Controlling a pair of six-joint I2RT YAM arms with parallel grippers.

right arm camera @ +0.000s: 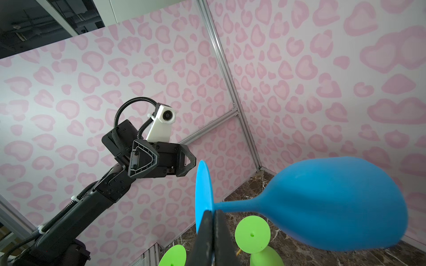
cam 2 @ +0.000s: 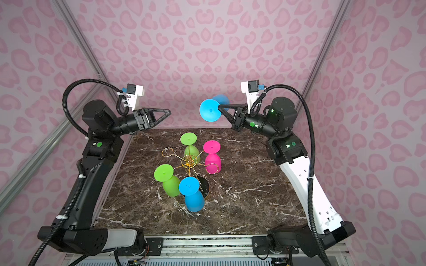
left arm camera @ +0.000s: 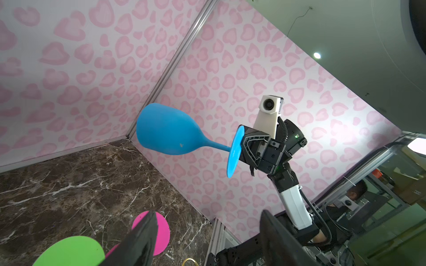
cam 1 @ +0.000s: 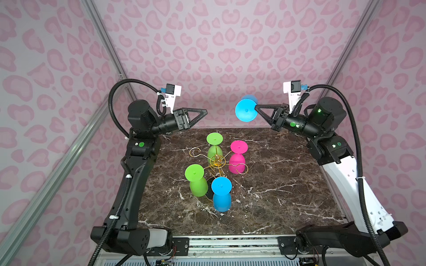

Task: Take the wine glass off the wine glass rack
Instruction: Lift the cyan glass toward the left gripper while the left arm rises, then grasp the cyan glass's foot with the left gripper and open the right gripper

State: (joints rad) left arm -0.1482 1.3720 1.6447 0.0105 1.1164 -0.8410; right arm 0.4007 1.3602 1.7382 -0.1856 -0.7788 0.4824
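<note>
While the left hand (cam 1: 205, 112) gapes, the right hand (cam 1: 256, 107) pinches a matte blue wine glass (left arm camera: 170, 133).

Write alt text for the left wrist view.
The right gripper holds a blue wine glass sideways in mid-air by its foot, over a marble table. Close up: the open left gripper, a pink foot and a green foot of other glasses.
</note>
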